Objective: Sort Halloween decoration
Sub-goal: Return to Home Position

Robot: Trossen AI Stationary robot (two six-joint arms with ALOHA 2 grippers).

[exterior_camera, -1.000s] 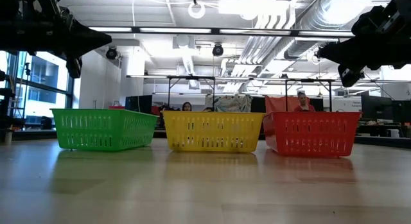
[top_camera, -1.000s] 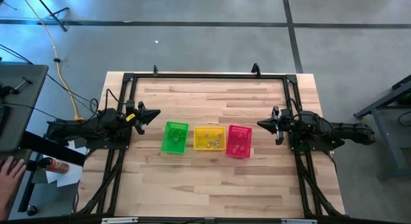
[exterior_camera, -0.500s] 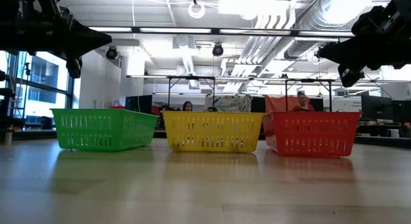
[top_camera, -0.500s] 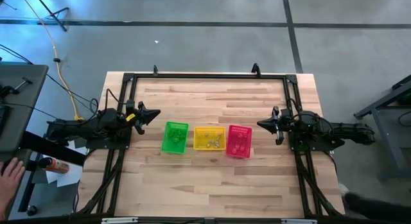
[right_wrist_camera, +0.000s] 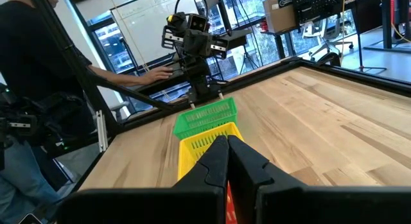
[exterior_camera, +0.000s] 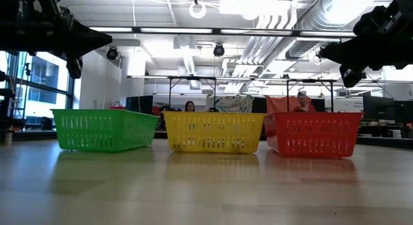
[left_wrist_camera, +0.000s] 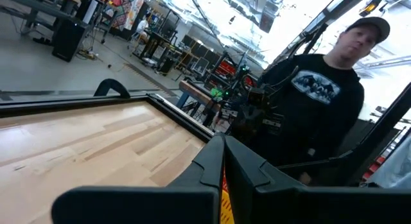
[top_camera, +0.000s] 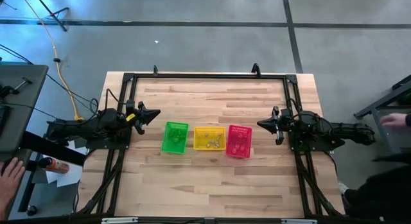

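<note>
Three small baskets stand in a row at the table's middle: green (top_camera: 174,137), yellow (top_camera: 209,138) and pink-red (top_camera: 239,140). Tiny trinkets lie inside them: green ones in the green basket, pale ones (top_camera: 212,142) in the yellow, some in the pink-red. My left gripper (top_camera: 156,113) hovers shut at the table's left, above and left of the green basket. My right gripper (top_camera: 259,124) hovers shut at the right, just right of the pink-red basket. Both are empty. In the wrist views the fingers meet at their tips (left_wrist_camera: 223,142) (right_wrist_camera: 225,139).
A dark metal frame (top_camera: 205,75) runs along the table's far edge and sides. Bare wood lies in front of and behind the baskets. A person's hand (top_camera: 9,171) shows at the left beyond the table; another person (top_camera: 379,185) stands at the right.
Both arms have kept still. A person has come into view at the right, beyond the table.
</note>
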